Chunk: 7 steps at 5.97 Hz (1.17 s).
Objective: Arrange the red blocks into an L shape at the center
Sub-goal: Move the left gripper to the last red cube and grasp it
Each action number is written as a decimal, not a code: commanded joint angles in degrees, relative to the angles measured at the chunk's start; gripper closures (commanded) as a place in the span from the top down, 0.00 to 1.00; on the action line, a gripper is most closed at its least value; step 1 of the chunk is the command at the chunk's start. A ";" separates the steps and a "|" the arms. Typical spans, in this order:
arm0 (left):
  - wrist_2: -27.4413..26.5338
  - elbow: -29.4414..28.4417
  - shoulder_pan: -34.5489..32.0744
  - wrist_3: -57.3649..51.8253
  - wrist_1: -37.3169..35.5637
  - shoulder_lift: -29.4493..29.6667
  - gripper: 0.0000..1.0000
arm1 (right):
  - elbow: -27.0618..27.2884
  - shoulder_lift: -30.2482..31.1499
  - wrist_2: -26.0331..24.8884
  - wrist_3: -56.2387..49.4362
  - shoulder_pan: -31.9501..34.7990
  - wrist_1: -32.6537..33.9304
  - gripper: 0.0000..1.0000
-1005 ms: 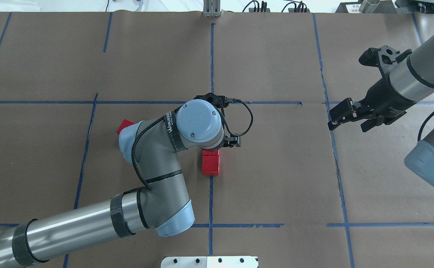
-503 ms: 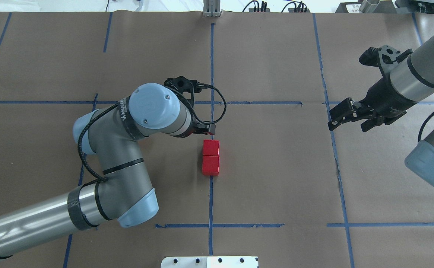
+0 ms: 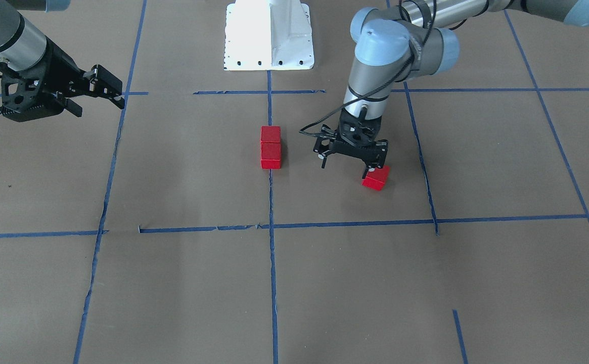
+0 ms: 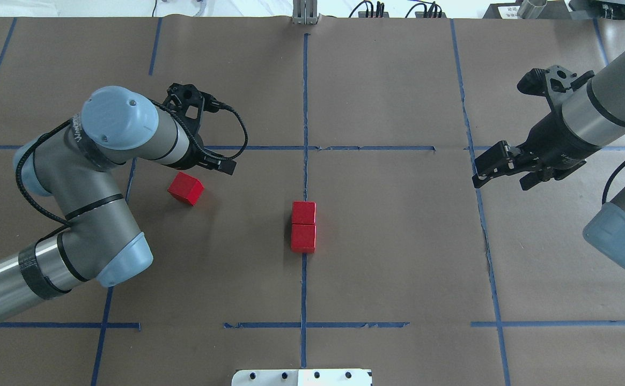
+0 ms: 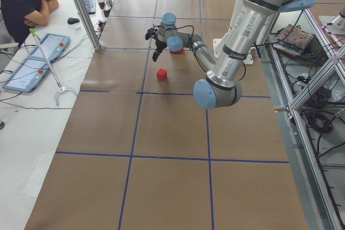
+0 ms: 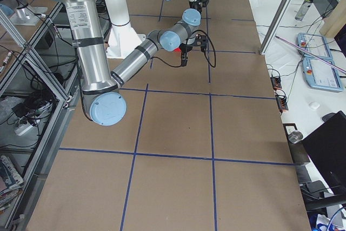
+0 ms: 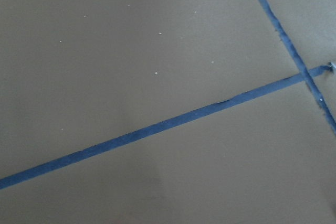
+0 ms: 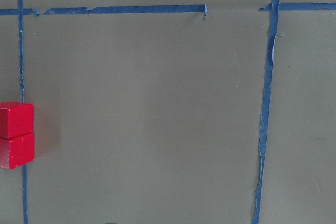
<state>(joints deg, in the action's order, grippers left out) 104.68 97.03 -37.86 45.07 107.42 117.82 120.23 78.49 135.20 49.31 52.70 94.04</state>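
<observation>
Two red blocks (image 4: 303, 225) lie touching in a straight line on the middle vertical blue tape line (image 4: 304, 96) at the center; they also show in the front view (image 3: 270, 147) and at the left edge of the right wrist view (image 8: 16, 135). The third red block (image 4: 185, 188) lies alone to the left, turned askew. My left gripper (image 3: 351, 162) is open and empty. It hovers well above the table, one finger (image 3: 380, 161) over the lone block (image 3: 376, 178). My right gripper (image 4: 499, 184) is open and empty, far right, held above the table.
Brown paper with a grid of blue tape lines covers the table. A white robot base plate (image 3: 269, 35) stands at the near edge. The left wrist view shows only paper and tape (image 7: 157, 127). A seated operator (image 5: 21, 4) is beyond the table's side.
My left arm has swung left, away from the two center blocks, to the lone third block, which its elbow no longer hides. The right arm has not moved.
</observation>
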 commanded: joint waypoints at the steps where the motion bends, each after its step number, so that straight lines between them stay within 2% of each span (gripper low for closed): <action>1: 1.23 -3.06 -0.28 -1.03 2.18 -1.54 1.00 | 0.17 0.00 0.15 0.09 -0.05 0.01 1.00; 7: 1.41 -4.83 -0.11 -1.03 2.18 -1.98 1.00 | 0.35 0.00 0.15 0.17 -0.67 0.01 1.00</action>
<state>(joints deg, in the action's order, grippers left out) 106.08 92.51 -38.06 44.04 109.60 115.84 120.73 78.49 135.37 49.48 52.24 94.04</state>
